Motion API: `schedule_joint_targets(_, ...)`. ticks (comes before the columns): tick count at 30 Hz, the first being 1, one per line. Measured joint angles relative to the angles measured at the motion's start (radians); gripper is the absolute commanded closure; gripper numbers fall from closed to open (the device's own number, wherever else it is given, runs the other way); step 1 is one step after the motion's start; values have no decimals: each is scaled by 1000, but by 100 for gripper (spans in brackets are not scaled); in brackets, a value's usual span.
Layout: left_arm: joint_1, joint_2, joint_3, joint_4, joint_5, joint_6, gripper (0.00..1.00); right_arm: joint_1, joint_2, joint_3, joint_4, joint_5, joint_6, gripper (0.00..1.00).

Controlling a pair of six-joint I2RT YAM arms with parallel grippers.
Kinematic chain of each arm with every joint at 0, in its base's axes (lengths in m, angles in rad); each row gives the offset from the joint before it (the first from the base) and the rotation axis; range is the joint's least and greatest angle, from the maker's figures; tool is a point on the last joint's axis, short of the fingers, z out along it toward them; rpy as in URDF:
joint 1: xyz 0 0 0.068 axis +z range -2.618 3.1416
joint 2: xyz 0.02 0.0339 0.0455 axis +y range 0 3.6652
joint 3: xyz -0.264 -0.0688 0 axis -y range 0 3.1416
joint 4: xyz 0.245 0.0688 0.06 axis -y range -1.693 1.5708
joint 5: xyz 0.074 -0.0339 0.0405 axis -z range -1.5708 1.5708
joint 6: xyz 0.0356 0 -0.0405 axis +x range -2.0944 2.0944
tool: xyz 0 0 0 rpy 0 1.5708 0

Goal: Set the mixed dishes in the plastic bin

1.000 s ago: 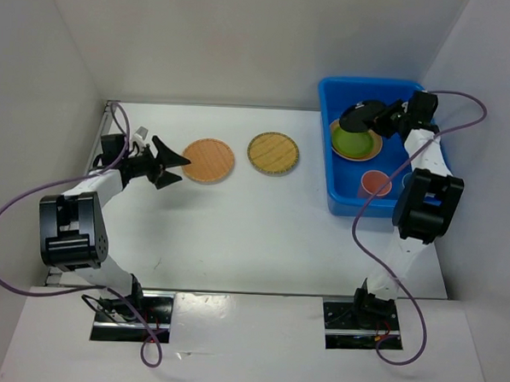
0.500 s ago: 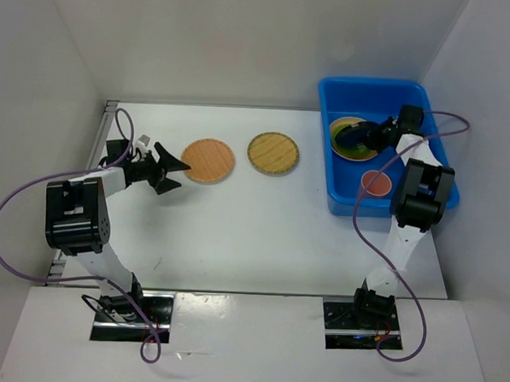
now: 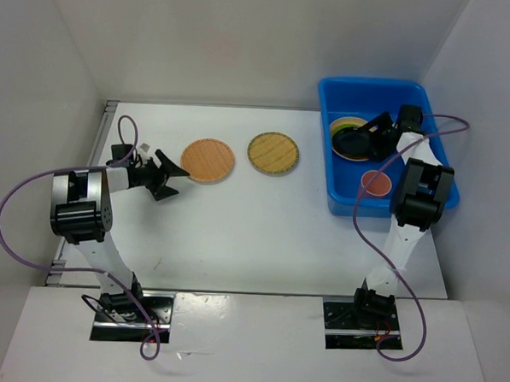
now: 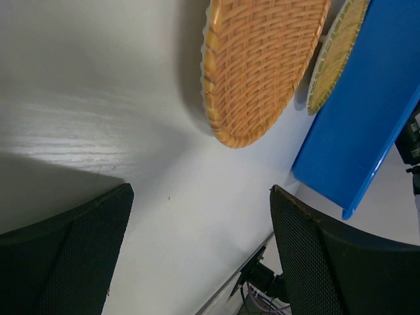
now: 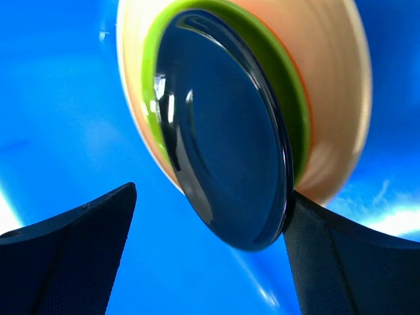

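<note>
The blue plastic bin stands at the back right. Inside it a black plate lies on a lime green plate, which rests on a cream plate. A pink cup sits nearer in the bin. My right gripper is open over the black plate, whose rim touches one finger. An orange woven plate and a bamboo plate lie on the table. My left gripper is open and apart from the orange woven plate, just to its left.
White walls enclose the white table on three sides. The bin's near wall rises beyond the bamboo plate. Purple cables loop beside both arms.
My right gripper lowered the black plate onto the green plate in the bin and opened, letting it go. The left gripper shifted slightly, staying open.
</note>
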Motion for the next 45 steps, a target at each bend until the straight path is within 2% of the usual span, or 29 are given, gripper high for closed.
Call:
schedule_joint_targets(8, -23, 60, 81, 31, -77, -41, 10, 15, -47, -3, -153, 122, -3, 5)
schedule_joint_targets(15, -61, 118, 129, 105, -101, -110, 15, 70, -216, -53, -224, 285, -22, 1)
schedule_joint_targets(17, -69, 134, 144, 121, -116, -126, 20, 92, -243, -45, -254, 340, -32, 1)
schedule_joint_targets(22, -85, 175, 161, 166, -145, -163, 44, 138, -296, -47, -322, 432, -51, 0)
schedule_joint_targets(26, -92, 196, 156, 198, -164, -191, 68, 151, -407, -77, -349, 468, -60, 0)
schedule_joint_targets(27, -93, 200, 148, 218, -177, -198, 83, 151, -443, -85, -350, 473, -60, 0)
schedule_joint_targets(29, -93, 209, 124, 267, -172, -222, 100, 151, -512, -98, -352, 474, -59, 0)
schedule_joint_targets(32, -99, 212, 109, 358, -156, -237, 100, 163, -605, -108, -353, 475, -58, 0)
schedule_joint_targets(37, -103, 207, 73, 408, -166, -260, 100, 254, -681, -106, -351, 447, -107, 0)
schedule_joint_targets(39, -103, 177, 51, 404, -167, -258, 100, 285, -689, -105, -345, 389, -132, 0)
schedule_joint_targets(45, -103, -17, 14, 286, -200, -206, 100, 342, -693, -170, -232, 33, -178, 5)
